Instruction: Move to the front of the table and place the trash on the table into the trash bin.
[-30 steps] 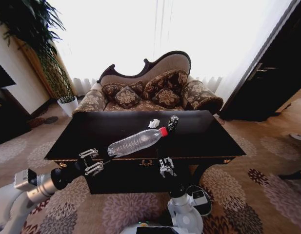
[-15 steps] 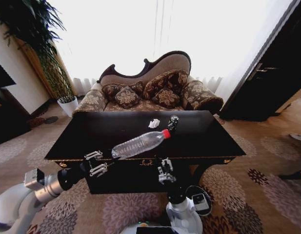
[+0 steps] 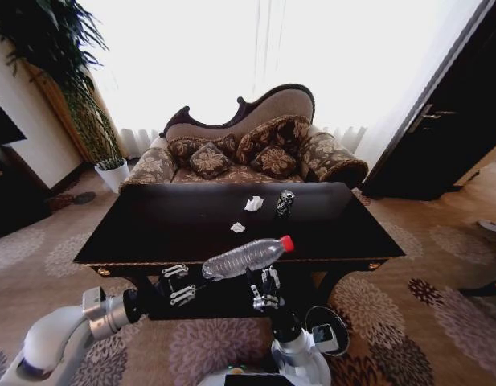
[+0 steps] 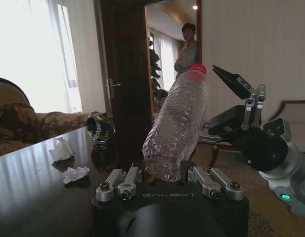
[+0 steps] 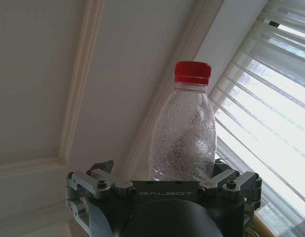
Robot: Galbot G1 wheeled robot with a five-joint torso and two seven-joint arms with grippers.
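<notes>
Clamped on the base end of the clear plastic bottle (image 3: pixel 246 257), the left gripper (image 3: pixel 180 285) has its jaws drawn in against the ribbed wall, and the bottle juts out from it with the red cap (image 3: pixel 287 242) toward two o'clock, off the glossy black table (image 3: pixel 119 233) and hanging over its front edge near the gold emblem. In the left wrist view the same bottle (image 4: pixel 177 126) rises straight out of the jaws, walls dented, with nothing visible inside.

Just at five o'clock of the bottle's middle, the right gripper (image 3: pixel 264 287) points upward with its fingers spread and nothing between them; its wrist view looks up past the bottle's neck toward the ceiling.

On the tabletop, well apart from the bottle, remain the dark printed drink can (image 3: pixel 284 203) at twelve o'clock of it, a crumpled white paper scrap (image 3: pixel 253 203) just beside the can at nine o'clock, and a smaller scrap (image 3: pixel 237 227) nearer the front edge. The trash bin (image 3: pixel 327 328), low on the carpet, sits at five o'clock of the bottle, beside the robot's base.

My judgement: the bottle is light and thin-walled, so it yields under squeeze and could pivot in a grip taken at one end; its smooth plastic may also slip. A hold nearer the middle ribs would steady it. The can looks stiff but crushable, best taken across its body; the scraps are soft and need a pinch closed right down.
</notes>
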